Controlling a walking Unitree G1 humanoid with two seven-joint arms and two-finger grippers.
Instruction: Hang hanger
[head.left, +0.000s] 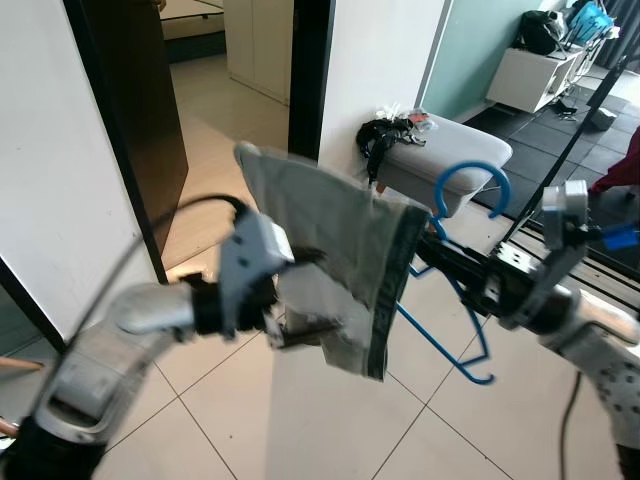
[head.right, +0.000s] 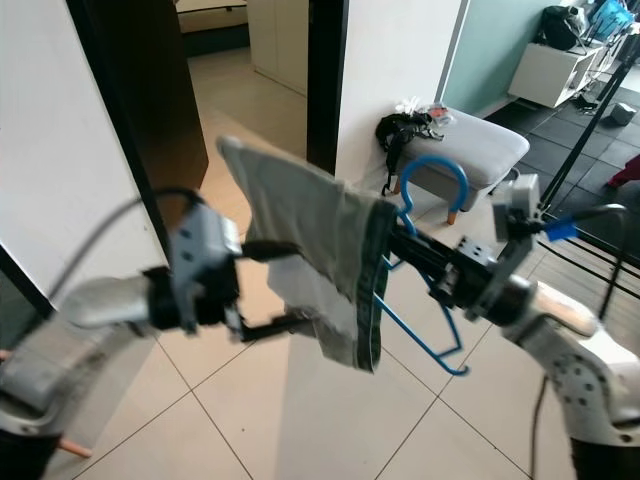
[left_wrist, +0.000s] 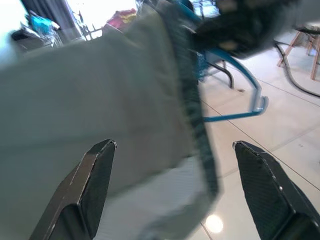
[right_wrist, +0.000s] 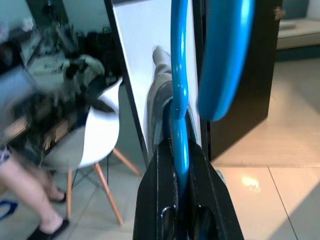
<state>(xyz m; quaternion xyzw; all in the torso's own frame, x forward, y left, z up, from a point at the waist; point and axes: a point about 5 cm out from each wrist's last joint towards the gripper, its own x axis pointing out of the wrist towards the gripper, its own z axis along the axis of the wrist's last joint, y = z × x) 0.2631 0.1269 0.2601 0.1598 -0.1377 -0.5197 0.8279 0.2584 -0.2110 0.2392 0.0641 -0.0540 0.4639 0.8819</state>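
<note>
— The right gripper? 
— Clamped tight on the blue hanger (grey cloth draped over it), held mid-air.
— The left gripper? 
— Fingers spread wide around the cloth.

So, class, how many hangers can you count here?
1: a blue hanger clamped in the right gripper, with a grey cloth draped over it. The cloth could hide another.

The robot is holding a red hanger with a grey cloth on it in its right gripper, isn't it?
Not quite. The hanger is blue, not red; the left eye view shows its blue hook and bar. The rest is right: a grey cloth hangs on it, and the right gripper is shut on the hanger.
</note>
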